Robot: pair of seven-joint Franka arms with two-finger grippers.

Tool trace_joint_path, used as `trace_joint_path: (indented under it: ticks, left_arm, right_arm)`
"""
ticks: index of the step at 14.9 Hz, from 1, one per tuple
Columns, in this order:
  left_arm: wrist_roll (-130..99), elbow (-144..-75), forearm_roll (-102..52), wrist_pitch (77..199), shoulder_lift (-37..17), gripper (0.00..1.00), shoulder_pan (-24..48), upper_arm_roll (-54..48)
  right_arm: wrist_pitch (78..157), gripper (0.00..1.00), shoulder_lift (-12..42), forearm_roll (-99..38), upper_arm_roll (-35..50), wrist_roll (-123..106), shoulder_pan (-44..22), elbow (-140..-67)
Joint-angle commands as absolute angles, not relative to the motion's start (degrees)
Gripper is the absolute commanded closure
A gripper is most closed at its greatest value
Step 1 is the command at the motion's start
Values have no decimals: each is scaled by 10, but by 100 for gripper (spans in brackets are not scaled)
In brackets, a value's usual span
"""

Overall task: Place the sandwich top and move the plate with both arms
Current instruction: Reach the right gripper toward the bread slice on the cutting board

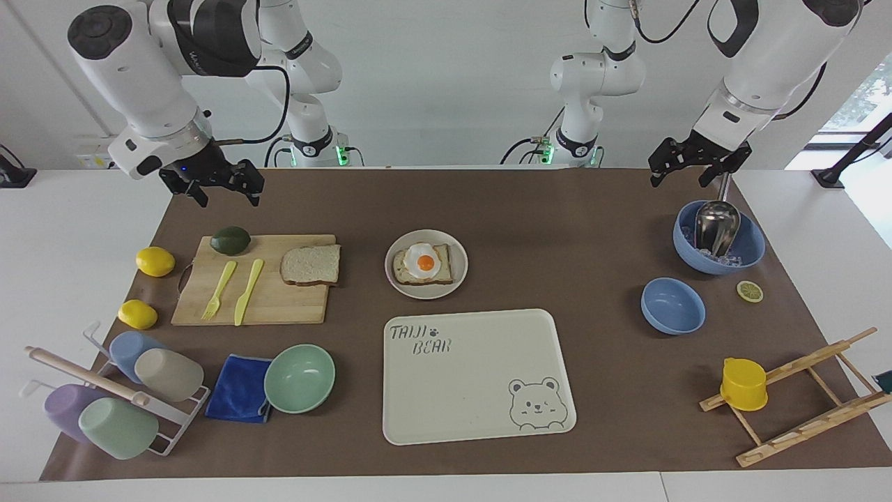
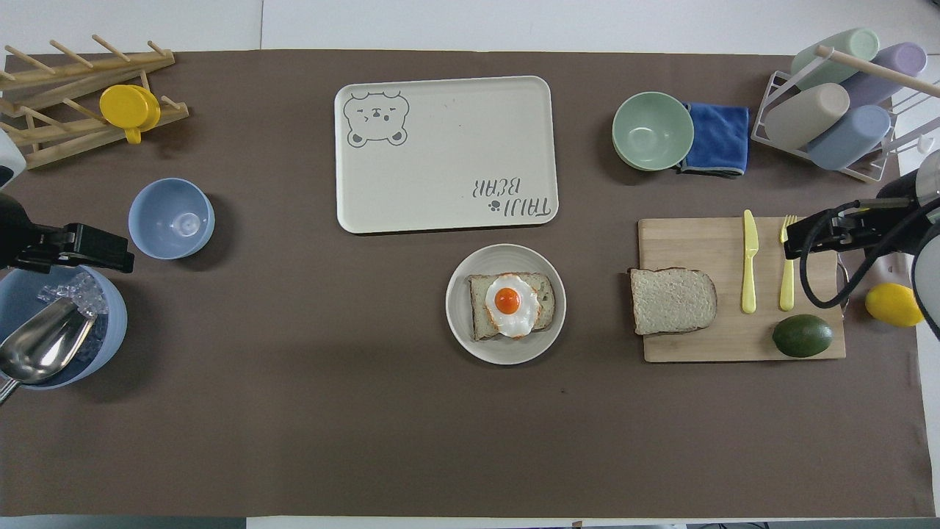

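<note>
The sandwich top point(image 1: 311, 264) point(image 2: 672, 300), a plain pale slice with a brown crust, lies flat on the wooden cutting board point(image 1: 279, 307) point(image 2: 698, 345), at the board's edge closest to the plate. The round cream plate point(image 1: 426, 293) point(image 2: 505, 351) sits mid-table and carries a toast slice topped with a fried egg point(image 1: 424, 263) point(image 2: 508, 301). My right gripper point(image 1: 230, 199) point(image 2: 797, 239) hangs open and empty above the board's end where the avocado lies. My left gripper point(image 1: 679, 181) point(image 2: 103, 250) waits, open and empty, over the big blue bowl's rim.
The bear tray point(image 1: 481, 411) point(image 2: 440, 198) lies beside the plate, farther from the robots. On the board: avocado point(image 1: 231, 240), yellow fork point(image 1: 219, 289), yellow knife point(image 1: 248, 291). Around the table: mint bowl point(image 1: 300, 378), blue cloth point(image 1: 239, 388), cup rack point(image 1: 111, 397), two lemons, ice bowl with scoop point(image 1: 718, 233), small blue bowl point(image 1: 672, 305), wooden rack with yellow cup point(image 1: 744, 383).
</note>
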State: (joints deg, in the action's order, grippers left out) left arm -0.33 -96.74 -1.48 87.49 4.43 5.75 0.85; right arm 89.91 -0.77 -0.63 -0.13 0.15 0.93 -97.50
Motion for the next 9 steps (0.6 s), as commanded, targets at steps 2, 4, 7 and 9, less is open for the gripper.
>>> trace_joint_path:
  ticks: [2,4,7,9]
  left_arm:
    - [-7,-973,-7,876,53,0,60,10]
    - [-7,-973,-6,876,54,0,60,11]
    - [-8,-973,-6,876,54,0,60,10]
    - [-8,-973,-7,876,54,0,60,10]
  right_arm:
    - [878,0,-2,-5,-4,-7,10,-961]
    - [879,0,-4,-7,-4,-7,10,-962]
    - [865,0,-3,-7,-10,-11,11,-961]
    - [877,0,-7,-7,-5,-74,11,-963]
